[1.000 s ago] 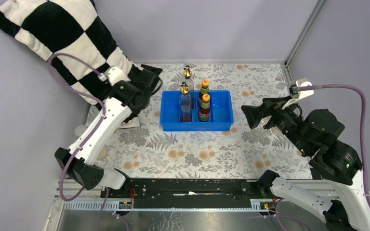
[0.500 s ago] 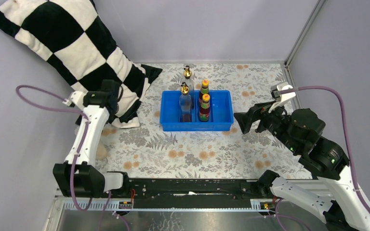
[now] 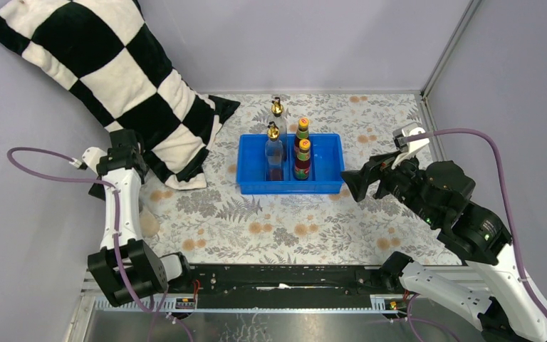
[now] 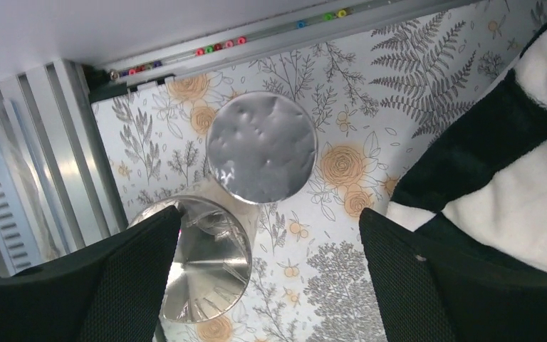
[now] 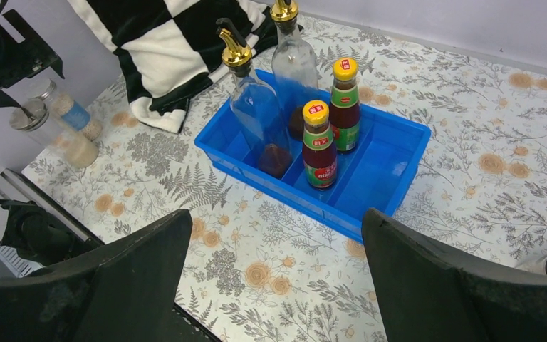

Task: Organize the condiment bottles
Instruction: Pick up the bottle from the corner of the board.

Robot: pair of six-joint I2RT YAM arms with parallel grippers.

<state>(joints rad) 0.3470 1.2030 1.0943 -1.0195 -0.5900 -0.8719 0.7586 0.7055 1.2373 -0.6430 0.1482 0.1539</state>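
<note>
Jars: two silver-lidded jars (image 4: 261, 146) sit close together at the counter's (image 3: 292, 228) left edge, beside the checkered pillow (image 3: 78, 64) and well apart from the blue tray (image 3: 290, 190). Left tool (image 4: 271, 274) hangs over them, jaws spread and empty. Best to centre on one lid, since the neighbouring jar may tip. Right tool (image 5: 271, 285) is likewise spread and empty.

From above we overlook the whole worktop (image 3: 292, 214); our left wrist looks straight down, close, on silver-lidded jars (image 4: 261, 146); our right wrist, farther, shares the blue tray (image 5: 381, 167).
</note>
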